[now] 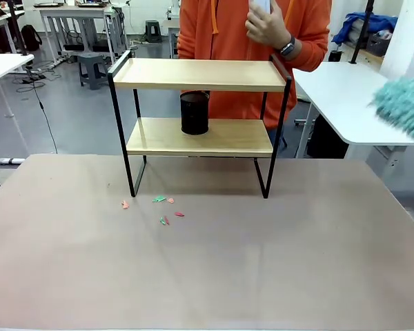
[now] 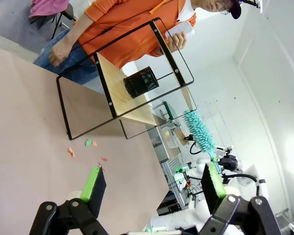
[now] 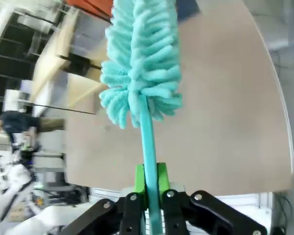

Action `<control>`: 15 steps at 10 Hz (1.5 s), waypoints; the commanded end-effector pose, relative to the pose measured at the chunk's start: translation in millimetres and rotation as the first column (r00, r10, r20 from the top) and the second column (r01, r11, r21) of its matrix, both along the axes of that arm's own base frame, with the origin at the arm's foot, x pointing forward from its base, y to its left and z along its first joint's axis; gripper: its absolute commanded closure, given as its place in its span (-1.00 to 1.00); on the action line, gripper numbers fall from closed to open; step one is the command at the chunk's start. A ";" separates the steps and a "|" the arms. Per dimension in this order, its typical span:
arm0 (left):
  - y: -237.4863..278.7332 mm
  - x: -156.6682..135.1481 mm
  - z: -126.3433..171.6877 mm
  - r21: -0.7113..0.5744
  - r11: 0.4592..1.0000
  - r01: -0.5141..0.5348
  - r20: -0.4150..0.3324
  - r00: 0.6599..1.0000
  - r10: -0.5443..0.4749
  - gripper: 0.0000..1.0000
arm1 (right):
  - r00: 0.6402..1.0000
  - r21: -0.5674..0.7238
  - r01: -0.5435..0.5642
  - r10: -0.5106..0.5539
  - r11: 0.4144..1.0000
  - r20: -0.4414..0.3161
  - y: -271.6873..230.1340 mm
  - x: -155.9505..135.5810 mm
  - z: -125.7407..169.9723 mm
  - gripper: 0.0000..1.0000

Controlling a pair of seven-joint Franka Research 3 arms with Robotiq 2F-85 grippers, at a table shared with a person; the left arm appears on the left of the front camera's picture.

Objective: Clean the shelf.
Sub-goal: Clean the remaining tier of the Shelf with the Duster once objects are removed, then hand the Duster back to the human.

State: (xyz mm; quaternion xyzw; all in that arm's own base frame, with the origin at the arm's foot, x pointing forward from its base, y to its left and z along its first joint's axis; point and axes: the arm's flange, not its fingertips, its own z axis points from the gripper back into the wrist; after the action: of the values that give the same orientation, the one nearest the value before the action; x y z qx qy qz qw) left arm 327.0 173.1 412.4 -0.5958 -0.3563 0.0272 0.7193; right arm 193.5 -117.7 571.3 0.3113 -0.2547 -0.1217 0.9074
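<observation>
1. Our right claw (image 3: pixel 151 180) is clamped on the handle of the teal duster (image 3: pixel 142 63), off to the right of the shelf (image 1: pixel 200 74), which stands mid-table at the far side.
2. Our left claw (image 2: pixel 152 178) hangs wide open, holding nothing.
3. We should lay the fluffy head flat and sweep the top board end to end. On the lower board we should go lightly around the black cup (image 1: pixel 194 112) so it does not tip.
</observation>
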 end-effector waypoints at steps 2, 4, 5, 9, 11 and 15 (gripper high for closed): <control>-7.0 -5.8 -1.0 0.000 1.000 0.001 0.020 1.000 -0.001 -1.00 | 0.979 -0.252 -0.119 0.071 0.960 -0.194 79.8 57.9 -27.2 0.75; -7.0 -5.8 -1.0 0.000 1.000 0.001 0.020 1.000 -0.001 -1.00 | 0.987 -0.193 -0.068 0.038 0.979 -0.155 60.2 43.6 -14.4 0.75; -7.0 -5.8 -1.0 0.000 1.000 0.001 0.020 1.000 -0.001 -1.00 | 0.987 -0.193 -0.068 0.038 0.979 -0.155 60.2 43.6 -14.4 0.75; -7.0 -5.8 -1.0 0.000 1.000 0.001 0.020 1.000 -0.001 -1.00 | 0.987 -0.193 -0.068 0.038 0.979 -0.155 60.2 43.6 -14.4 0.75; -7.0 -5.8 -1.0 0.000 1.000 0.001 0.020 1.000 -0.001 -1.00 | 0.987 -0.193 -0.068 0.038 0.979 -0.155 60.2 43.6 -14.4 0.75; -7.0 -5.8 -1.0 0.000 1.000 0.001 0.020 1.000 -0.001 -1.00 | 0.987 -0.193 -0.068 0.038 0.979 -0.155 60.2 43.6 -14.4 0.75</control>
State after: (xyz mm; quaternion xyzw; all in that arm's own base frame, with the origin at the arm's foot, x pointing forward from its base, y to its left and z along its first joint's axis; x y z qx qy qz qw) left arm 327.3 173.2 412.3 -0.5958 -0.3560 0.0271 0.7194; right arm 240.0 -56.7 555.6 0.2203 -0.1877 -0.0997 0.9520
